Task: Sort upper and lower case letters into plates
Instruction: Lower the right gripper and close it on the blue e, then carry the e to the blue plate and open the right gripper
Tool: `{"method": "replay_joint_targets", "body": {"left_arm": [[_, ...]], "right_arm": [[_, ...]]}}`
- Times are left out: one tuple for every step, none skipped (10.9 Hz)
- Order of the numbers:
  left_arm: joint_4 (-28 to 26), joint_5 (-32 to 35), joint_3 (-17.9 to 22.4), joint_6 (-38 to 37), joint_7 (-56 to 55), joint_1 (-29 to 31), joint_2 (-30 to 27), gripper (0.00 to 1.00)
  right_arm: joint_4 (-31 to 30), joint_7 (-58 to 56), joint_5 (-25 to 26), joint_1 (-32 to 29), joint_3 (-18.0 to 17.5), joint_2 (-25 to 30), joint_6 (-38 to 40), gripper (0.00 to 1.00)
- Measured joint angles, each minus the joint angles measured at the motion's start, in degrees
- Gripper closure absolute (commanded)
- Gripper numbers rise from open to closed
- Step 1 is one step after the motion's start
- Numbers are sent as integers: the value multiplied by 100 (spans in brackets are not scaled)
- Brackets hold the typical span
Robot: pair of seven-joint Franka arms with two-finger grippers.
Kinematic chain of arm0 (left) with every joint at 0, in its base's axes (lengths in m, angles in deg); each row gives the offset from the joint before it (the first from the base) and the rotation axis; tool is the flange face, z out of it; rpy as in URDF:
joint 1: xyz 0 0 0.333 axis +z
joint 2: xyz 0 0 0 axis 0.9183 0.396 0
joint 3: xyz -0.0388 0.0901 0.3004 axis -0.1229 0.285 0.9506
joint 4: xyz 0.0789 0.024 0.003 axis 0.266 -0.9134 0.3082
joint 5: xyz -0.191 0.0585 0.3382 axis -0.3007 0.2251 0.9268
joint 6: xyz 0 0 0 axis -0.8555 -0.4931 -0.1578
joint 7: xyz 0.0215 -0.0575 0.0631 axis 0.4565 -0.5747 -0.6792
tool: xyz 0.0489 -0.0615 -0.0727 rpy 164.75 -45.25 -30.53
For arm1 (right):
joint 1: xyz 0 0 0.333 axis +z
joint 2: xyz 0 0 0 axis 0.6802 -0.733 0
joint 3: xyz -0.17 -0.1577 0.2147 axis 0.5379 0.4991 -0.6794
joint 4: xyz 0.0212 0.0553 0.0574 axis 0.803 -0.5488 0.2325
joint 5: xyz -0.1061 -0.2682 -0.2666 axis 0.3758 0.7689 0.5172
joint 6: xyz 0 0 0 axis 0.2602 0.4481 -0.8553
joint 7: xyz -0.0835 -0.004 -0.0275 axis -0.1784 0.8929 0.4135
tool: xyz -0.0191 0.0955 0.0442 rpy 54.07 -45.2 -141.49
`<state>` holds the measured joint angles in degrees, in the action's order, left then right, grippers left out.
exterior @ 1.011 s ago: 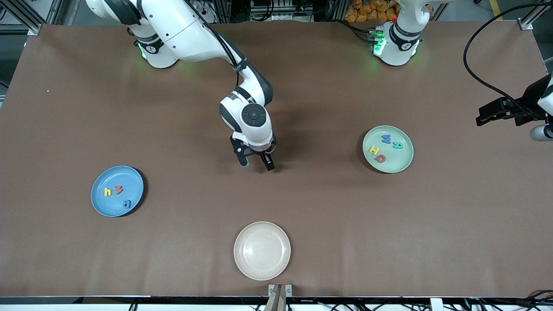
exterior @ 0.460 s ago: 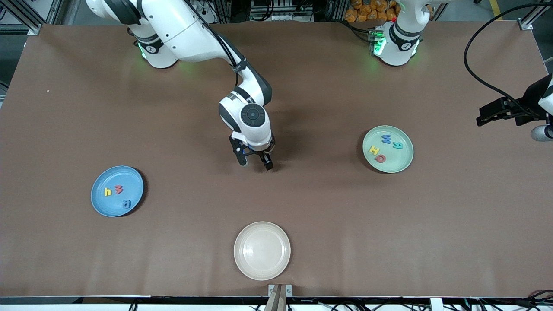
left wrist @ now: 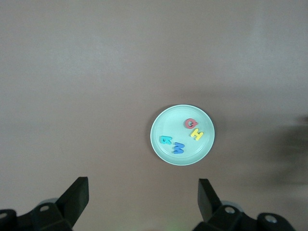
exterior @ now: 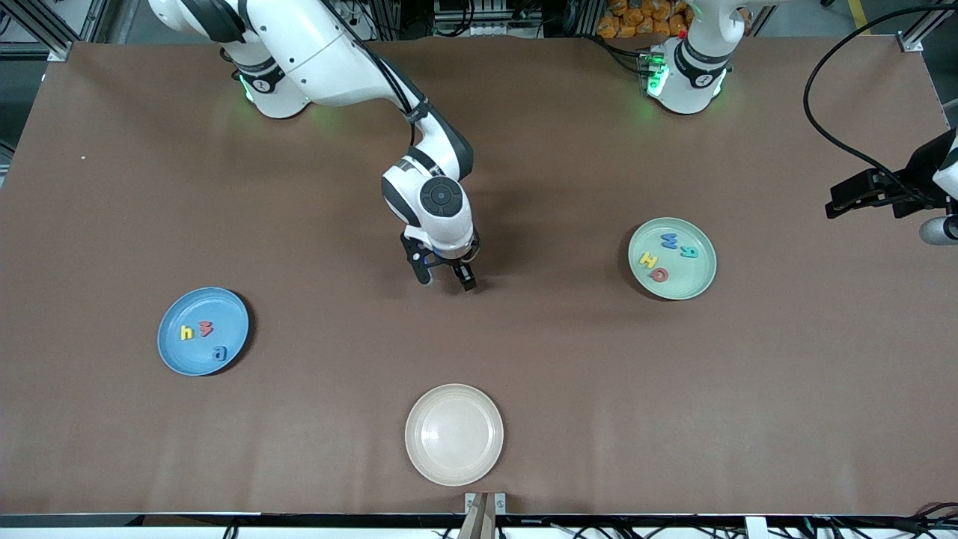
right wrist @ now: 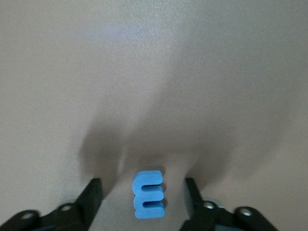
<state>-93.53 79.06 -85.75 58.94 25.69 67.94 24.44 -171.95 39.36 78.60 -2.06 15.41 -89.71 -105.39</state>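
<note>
Right gripper point(exterior: 446, 282) down at mid-table, fingers apart either side of a blue letter m point(right wrist: 148, 194), not yet touching it. Left gripper point(left wrist: 143, 197) waiting high at the left arm's end, fingers spread wide, nothing held. Mint green plate point(exterior: 700, 284) with four letters below it; blue plate point(exterior: 228, 308) with three at the right arm's end. Cream plate point(exterior: 453, 434) nearest the front camera.

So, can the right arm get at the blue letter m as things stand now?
Probably yes. The right gripper is low over the table, its jaws standing on either side of the blue letter m with gaps, and nothing else lies between them.
</note>
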Motion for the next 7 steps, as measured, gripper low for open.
{"method": "replay_joint_targets", "body": {"left_arm": [[0,0,-1,0,0,0,0,0],[0,0,-1,0,0,0,0,0],[0,0,-1,0,0,0,0,0],[0,0,-1,0,0,0,0,0],[0,0,-1,0,0,0,0,0],[0,0,-1,0,0,0,0,0],[0,0,-1,0,0,0,0,0]], "right_arm": [[-4,0,76,8,-14,26,2,100],[-26,3,187,20,-35,54,27,100],[-63,8,254,31,-47,83,33,100],[-90,10,271,33,-48,98,12,100],[-97,10,286,34,-48,104,7,100],[-101,-19,344,29,-42,114,8,100],[-104,-158,387,-9,-14,158,27,100]]}}
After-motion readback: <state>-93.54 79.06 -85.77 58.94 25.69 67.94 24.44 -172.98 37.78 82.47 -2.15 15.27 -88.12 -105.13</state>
